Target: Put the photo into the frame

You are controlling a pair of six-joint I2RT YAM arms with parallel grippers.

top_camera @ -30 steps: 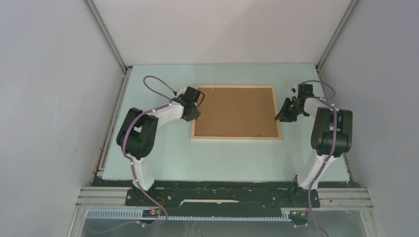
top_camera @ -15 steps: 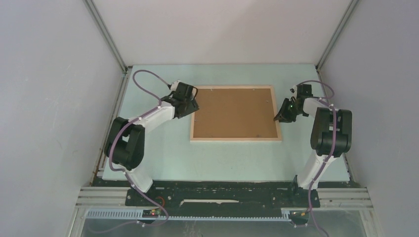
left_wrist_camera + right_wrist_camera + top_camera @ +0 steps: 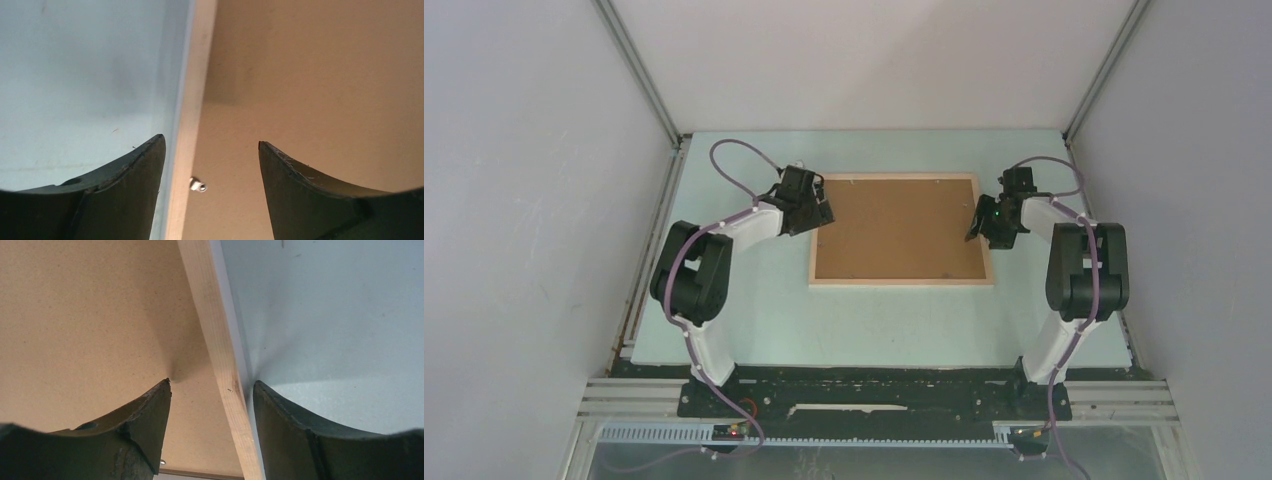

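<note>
Brown backing board [image 3: 899, 228] fills the frame [image 3: 902, 281], which lies back-up on the table [image 3: 754, 310]. The right gripper [image 3: 977, 222] has swung in over the right rail, fingers now apart astride it. The left gripper [image 3: 821, 213], earlier shut, spreads across the left rail beside a metal tab [image 3: 198, 185].

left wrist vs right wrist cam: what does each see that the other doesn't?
Left wrist only: the frame's left rail, with a small metal tab between the left fingers and the table to its left. Right wrist only: the right rail with its grain visible, table to its right, between the right fingers. Both: open fingers straddling a rail, and the brown backing board. No photo is visible.
</note>
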